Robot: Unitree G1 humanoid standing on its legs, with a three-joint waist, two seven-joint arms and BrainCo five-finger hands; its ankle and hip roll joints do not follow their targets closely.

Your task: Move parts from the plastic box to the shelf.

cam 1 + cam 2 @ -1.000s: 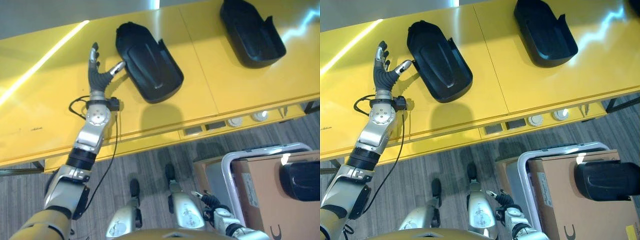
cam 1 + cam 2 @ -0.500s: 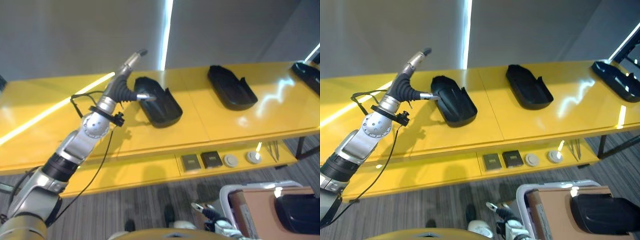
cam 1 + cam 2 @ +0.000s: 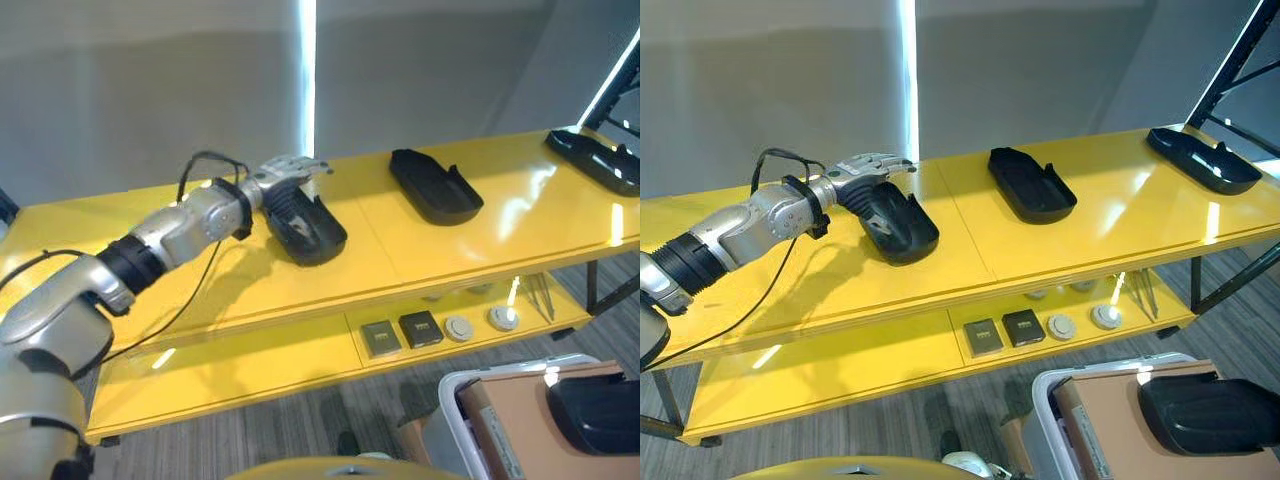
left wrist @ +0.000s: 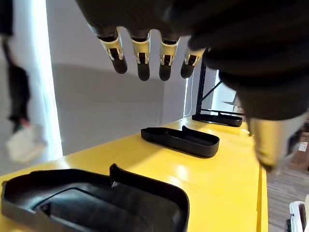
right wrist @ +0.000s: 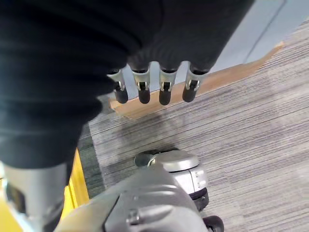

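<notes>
So, from my seat: the yellow shelf (image 3: 1090,225) runs under and well past my left hand (image 3: 285,172), with 3 black parts on it. The nearest part (image 3: 895,225) lies directly below the hand's fingers (image 4: 140,60); a 2nd part (image 3: 1030,185) sits well off toward my right, and a 3rd part (image 3: 1200,160) farther still that way. Low on the right, near my right side, the plastic box (image 3: 1065,425) holds a cardboard carton (image 3: 1110,430) with another black part (image 3: 1210,412) resting on top.

My left hand is spread, fingers straight and relaxed, holding nothing; the wrist view suggests a gap between fingertips and the nearest part, though I can't be sure the thumb is clear of its rim. My right hand (image 5: 159,89) hangs over the floor, fingers straight, empty.

The risk I see: if the left hand pulls away while a finger or the thumb grazes that raised rim, the part could skid along the glossy shelf or twist out of line. Turning toward the box, the arm could also sweep it.
</notes>
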